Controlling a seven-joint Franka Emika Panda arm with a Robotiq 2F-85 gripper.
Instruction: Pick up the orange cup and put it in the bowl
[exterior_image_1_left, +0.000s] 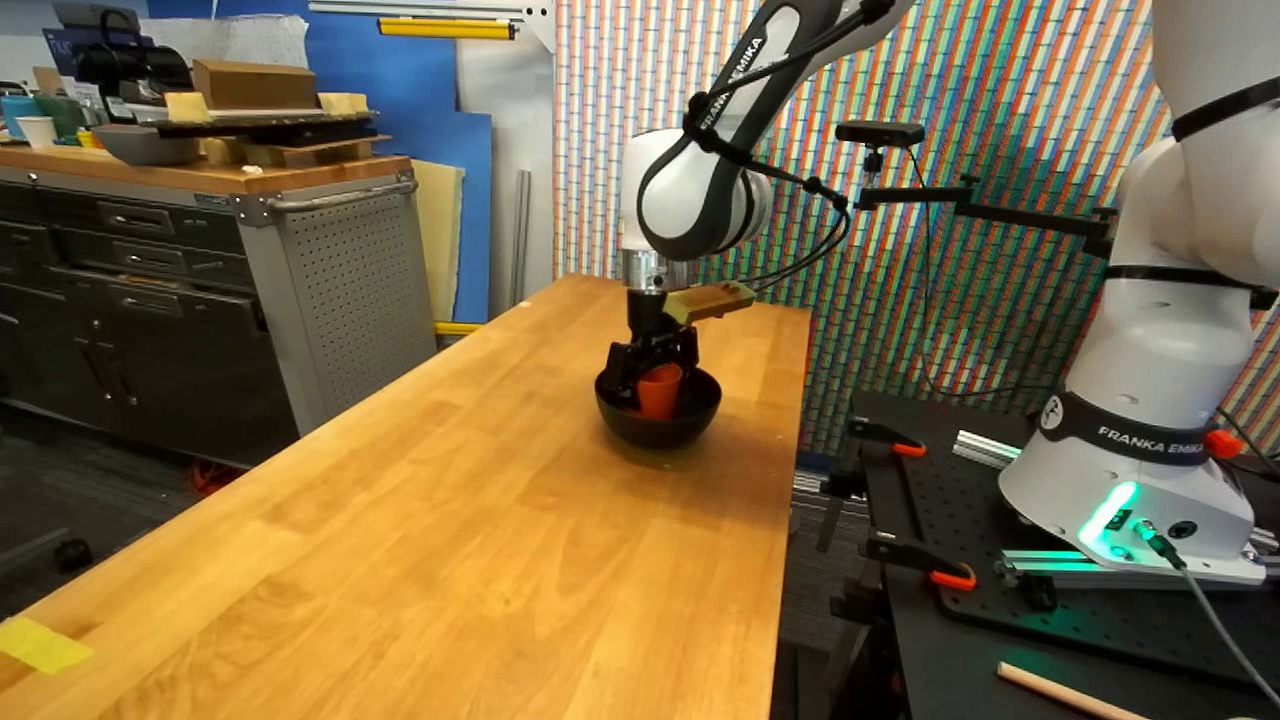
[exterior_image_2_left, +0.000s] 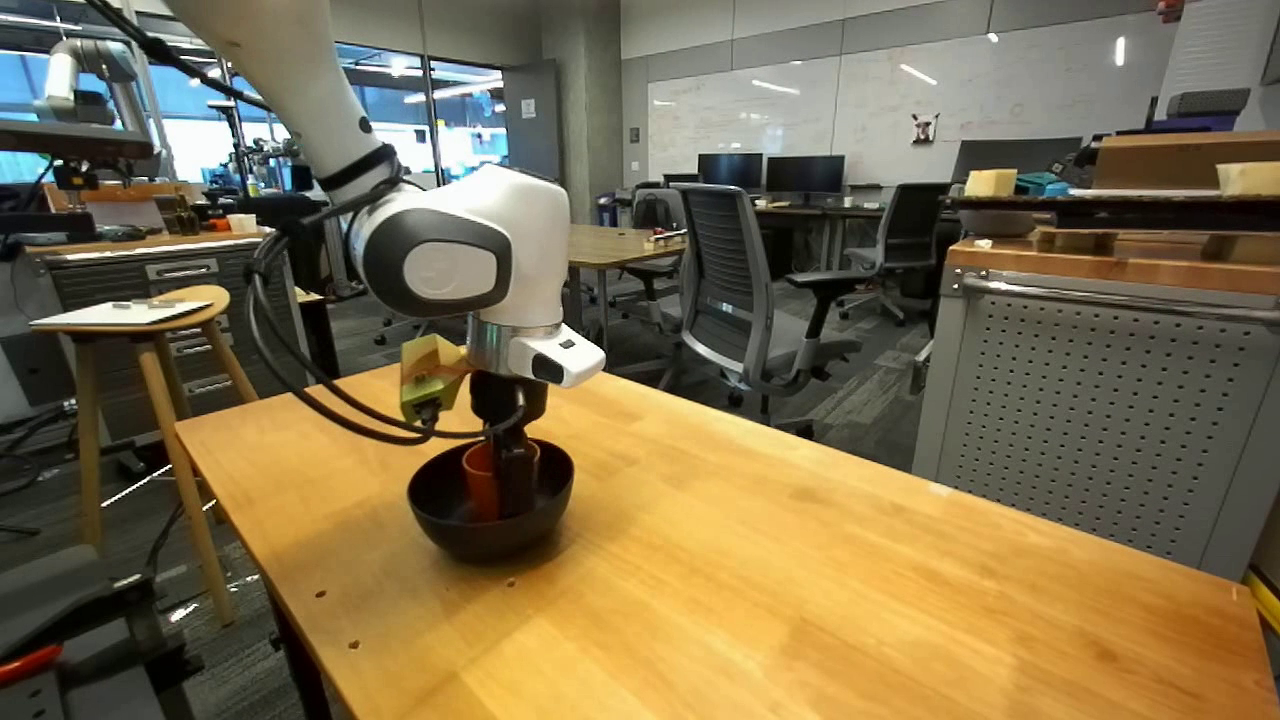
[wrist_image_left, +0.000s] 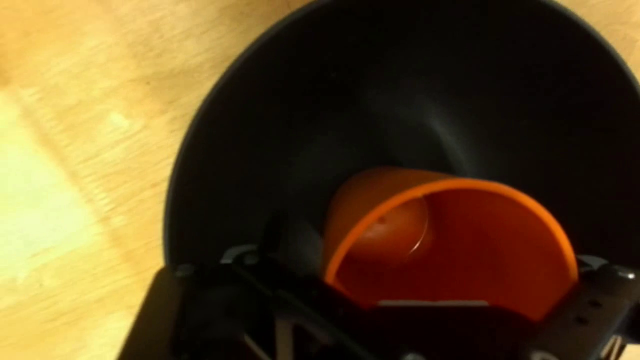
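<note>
Wooden table, black bowl upon it, orange cup inside.
The gripper stands spread either side of the cup, a gap showing on one side in the wrist view; placing looks done, release too, and the next move likely calls for a straight lift clear of the rim. Farther back, a grey chair, then a whiteboard.

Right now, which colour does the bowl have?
The bowl is black, seen best in the wrist view.

Wrist view soft; glare on tabletop, faint sheen inside bowl.
</note>
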